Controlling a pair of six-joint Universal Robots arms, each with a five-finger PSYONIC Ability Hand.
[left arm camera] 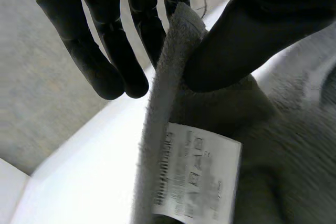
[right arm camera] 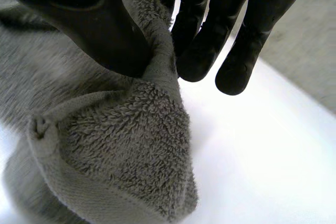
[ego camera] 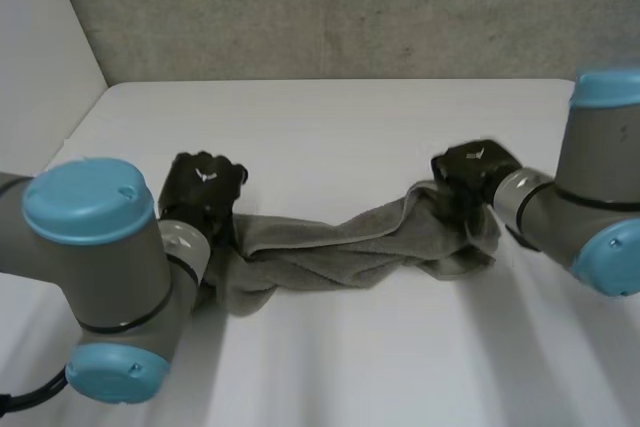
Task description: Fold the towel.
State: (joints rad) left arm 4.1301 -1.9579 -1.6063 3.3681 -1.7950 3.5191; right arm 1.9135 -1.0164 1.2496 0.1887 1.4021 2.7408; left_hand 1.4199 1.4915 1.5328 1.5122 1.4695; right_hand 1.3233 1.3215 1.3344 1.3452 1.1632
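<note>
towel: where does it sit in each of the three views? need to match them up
Head view: towel bunched on the white table, strung between left hand and right hand.
Left wrist view: towel edge pinched by the left hand, white label on the towel near its thumb.
Right wrist view: towel corner pinched by the right hand.
Shared landmark: the table.

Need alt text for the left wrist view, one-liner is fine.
The left robot hand pinches the edge of a grey towel between thumb and fingers. A white label sits on the towel just beyond the thumb, with the white table underneath.
</note>
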